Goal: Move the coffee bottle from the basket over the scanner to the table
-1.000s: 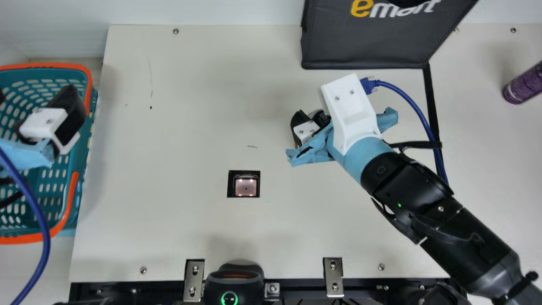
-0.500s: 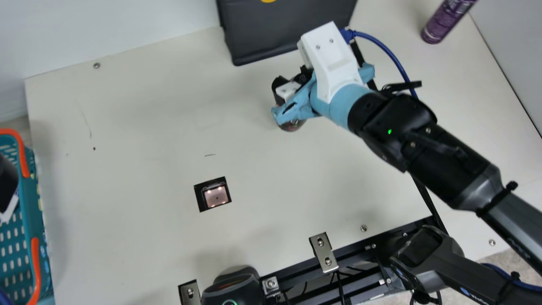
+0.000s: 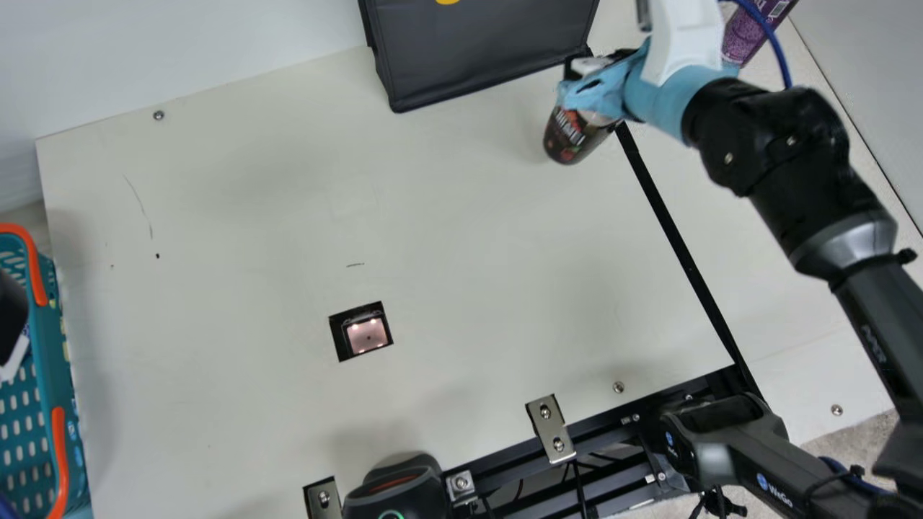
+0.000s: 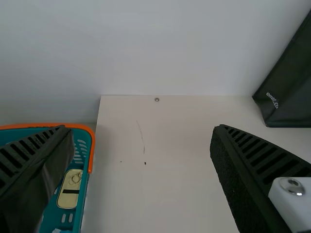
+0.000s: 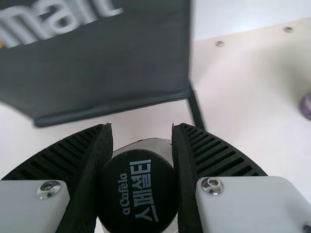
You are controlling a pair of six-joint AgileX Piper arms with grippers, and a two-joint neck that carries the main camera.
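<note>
My right gripper (image 3: 602,68) is at the upper right in the main view, shut on the coffee bottle (image 3: 570,137), whose dark lower part hangs tilted below the blue-wrapped wrist. In the right wrist view the bottle's black cap (image 5: 138,191) sits between both ribbed fingers of the right gripper (image 5: 138,179). My left gripper (image 3: 11,324) shows partly at the main view's left edge, over the basket (image 3: 54,360). The left wrist view has the left gripper (image 4: 141,160) open, with nothing between its fingers. The scanner window (image 3: 366,335) lies in the table (image 3: 469,288).
A black bag (image 3: 483,50) stands at the table's back, close to the right gripper. Behind the right arm is a purple bottle (image 3: 746,36). A handheld scanner (image 3: 396,490) sits at the front edge. The basket (image 4: 90,150) holds a gold-lidded can (image 4: 70,189).
The main camera has turned. Since half a second ago my right gripper has moved right and toward the back with the coffee bottle, to beside the black bag's corner.
</note>
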